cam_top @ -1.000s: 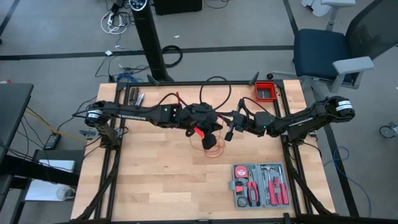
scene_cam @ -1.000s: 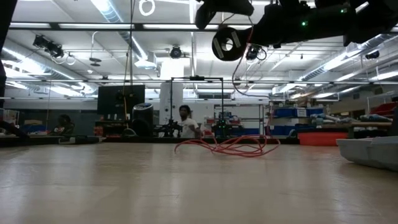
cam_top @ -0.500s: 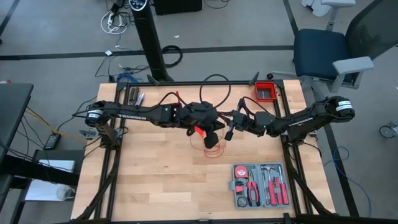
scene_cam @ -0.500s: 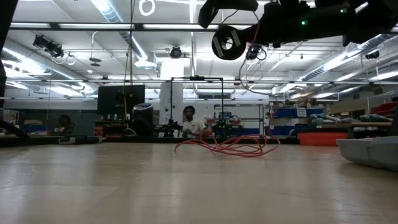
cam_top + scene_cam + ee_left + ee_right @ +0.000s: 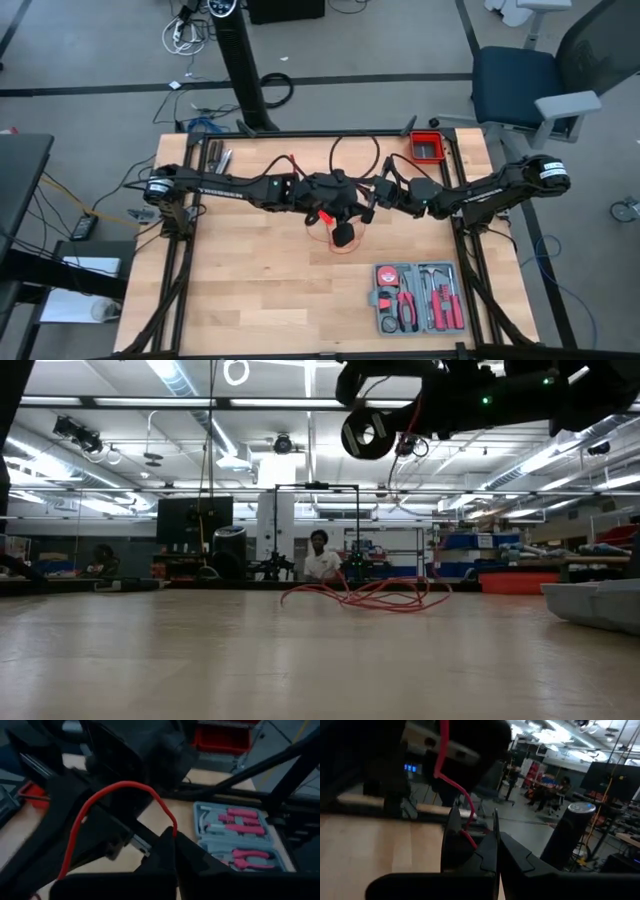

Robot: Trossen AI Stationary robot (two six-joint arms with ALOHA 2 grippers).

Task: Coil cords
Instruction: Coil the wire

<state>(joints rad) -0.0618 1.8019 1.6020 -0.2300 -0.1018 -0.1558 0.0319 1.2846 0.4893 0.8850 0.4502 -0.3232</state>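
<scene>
The thin red cord lies in loose loops [image 5: 340,243] [image 5: 370,595] on the wooden table's middle. A strand rises from the loops to both grippers, which meet tip to tip above them. My left gripper [image 5: 350,213] [image 5: 173,836] reaches in from the table's left, tilted slightly down, and is shut on the cord. My right gripper [image 5: 368,208] [image 5: 496,832] reaches in level from the right and is shut on the same cord. Between them a short red arc [image 5: 100,795] of the strand stands up. My left gripper pinches a single strand [image 5: 173,827] at its fingertips, coming from the table's left. The strand arches up out of the tips, curves over and drops slack. My right gripper has a single strand [image 5: 469,834] at its shut fingers, coming level from the right. Its own fingers hide the exact place. The strand runs up and away from them, clear of the table.
An open grey tool case [image 5: 416,297] [image 5: 240,836] with red-handled tools lies near the table's front right. A red bin [image 5: 428,147] sits at the far right corner. A person stands in the room beyond the table [image 5: 320,560].
My left arm has eased a little toward the table's right, bringing its gripper closer to the right gripper. Both stay shut on the cord. The loops on the table have kept their place.
</scene>
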